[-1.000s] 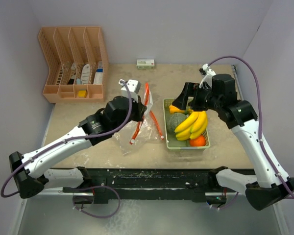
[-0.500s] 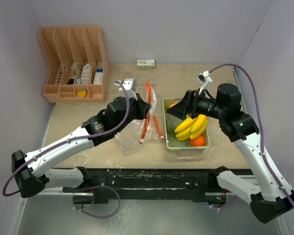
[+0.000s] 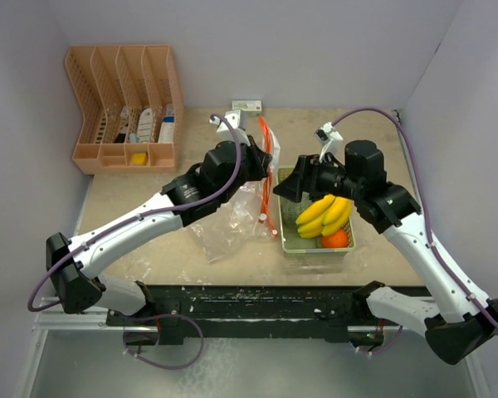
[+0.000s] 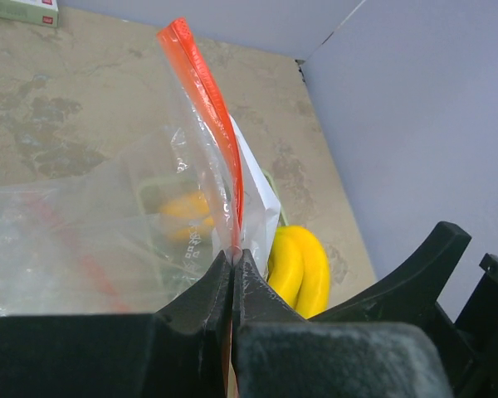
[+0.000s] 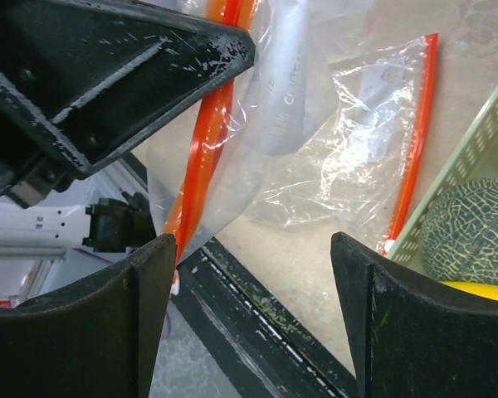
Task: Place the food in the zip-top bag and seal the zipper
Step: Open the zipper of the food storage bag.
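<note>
— Where was the clear floppy plastic bag (image 3: 232, 220)?
— At mid-desk, hanging from the left gripper (image 4: 232, 253), which was pinched closed on its red-orange zipper strip (image 4: 201, 79). The right gripper (image 5: 253, 240) was wide open and empty.
— The bag was probably light and slippery, so hold the stiffer strip.

- Plain lavender-grey walls close in three sides: a back wall (image 3: 315, 50), a left wall (image 3: 25, 124) and a right wall (image 3: 473, 91).
- The table (image 3: 120, 195) has a tan, mottled, worn top.
- A black rail (image 3: 257, 300) runs along its near edge.
- Below lies a dull grey floor (image 3: 274, 369).
- The light is soft and even, with faint shadows.
</note>
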